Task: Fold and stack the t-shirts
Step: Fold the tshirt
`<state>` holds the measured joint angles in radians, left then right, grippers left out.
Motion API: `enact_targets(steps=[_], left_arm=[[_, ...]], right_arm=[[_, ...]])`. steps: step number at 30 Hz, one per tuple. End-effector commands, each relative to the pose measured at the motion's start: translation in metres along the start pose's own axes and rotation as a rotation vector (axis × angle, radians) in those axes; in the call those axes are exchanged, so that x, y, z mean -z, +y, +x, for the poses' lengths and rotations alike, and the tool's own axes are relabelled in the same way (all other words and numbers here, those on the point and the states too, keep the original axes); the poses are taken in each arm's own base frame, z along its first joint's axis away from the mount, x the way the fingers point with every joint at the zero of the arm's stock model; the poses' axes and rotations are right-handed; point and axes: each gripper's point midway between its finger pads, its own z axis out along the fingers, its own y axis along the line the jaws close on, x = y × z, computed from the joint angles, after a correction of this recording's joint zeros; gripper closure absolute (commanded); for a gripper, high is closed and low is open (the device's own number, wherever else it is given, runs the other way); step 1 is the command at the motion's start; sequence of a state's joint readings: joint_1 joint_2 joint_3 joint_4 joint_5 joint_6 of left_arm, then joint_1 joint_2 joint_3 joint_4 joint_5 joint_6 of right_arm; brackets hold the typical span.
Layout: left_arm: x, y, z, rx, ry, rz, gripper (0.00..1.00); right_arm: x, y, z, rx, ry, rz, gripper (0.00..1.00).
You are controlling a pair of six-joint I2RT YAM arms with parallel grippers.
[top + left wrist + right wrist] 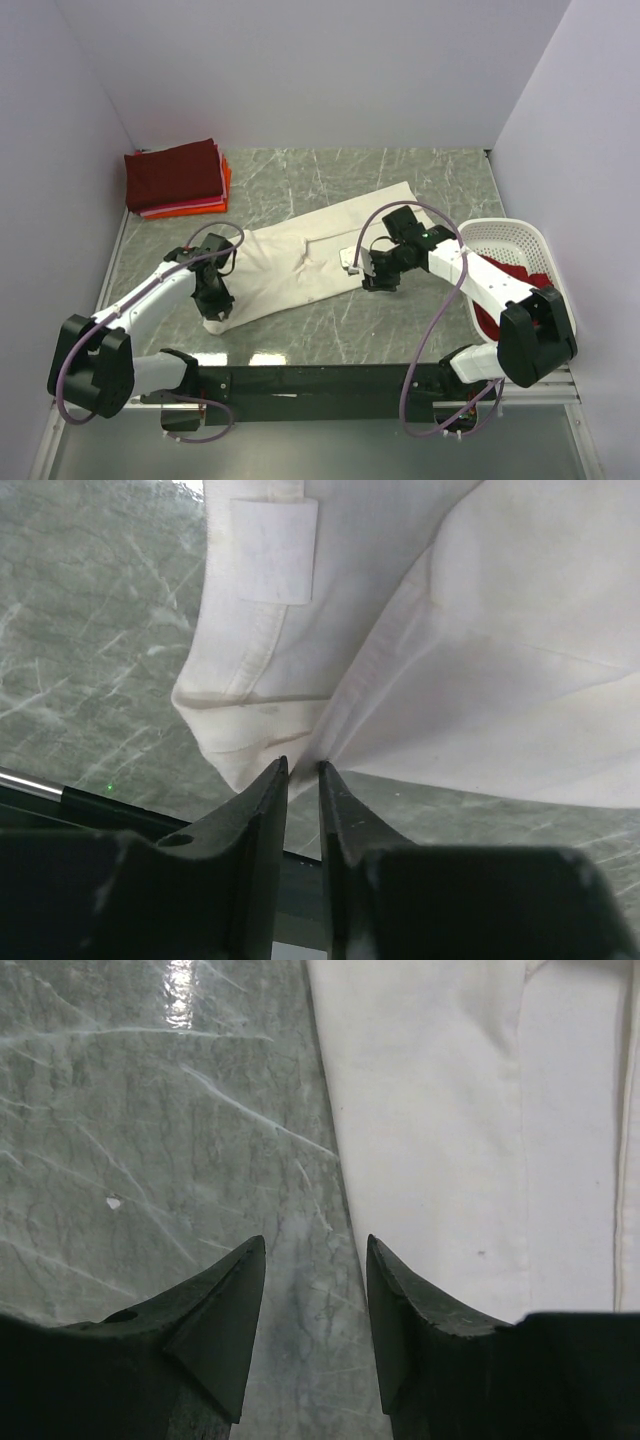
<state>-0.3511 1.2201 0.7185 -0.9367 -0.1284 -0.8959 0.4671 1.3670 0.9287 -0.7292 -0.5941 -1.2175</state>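
Observation:
The large cream-white t-shirt lies spread across the middle of the table. My left gripper is at its near left corner. In the left wrist view the gripper is nearly shut, with a tip of the shirt between its fingertips. My right gripper is open at the shirt's near edge. In the right wrist view the gripper is empty over bare table, with the shirt's edge by its right finger. A folded stack sits at the back left, dark maroon on top of red and orange-pink layers.
A white lattice basket stands at the right edge with red cloth in it, and my right arm reaches across in front of it. Walls close in the table on the left, back and right. A black rail runs along the near edge.

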Motion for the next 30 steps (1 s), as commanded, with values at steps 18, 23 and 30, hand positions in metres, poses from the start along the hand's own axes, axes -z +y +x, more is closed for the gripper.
enact_targets(steps=[18, 23, 30], left_arm=[[0.025, 0.017, 0.025, -0.015, 0.057, 0.013, 0.99], [0.027, 0.016, 0.025, -0.024, 0.06, 0.018, 0.99], [0.02, 0.004, 0.014, -0.071, 0.064, 0.013, 0.62]], right_arm=[[-0.007, -0.035, 0.059, 0.184, 0.215, 0.016, 0.46], [-0.009, -0.036, 0.064, 0.202, 0.25, 0.009, 0.45], [-0.025, -0.036, 0.068, 0.196, 0.275, -0.019, 0.45]])
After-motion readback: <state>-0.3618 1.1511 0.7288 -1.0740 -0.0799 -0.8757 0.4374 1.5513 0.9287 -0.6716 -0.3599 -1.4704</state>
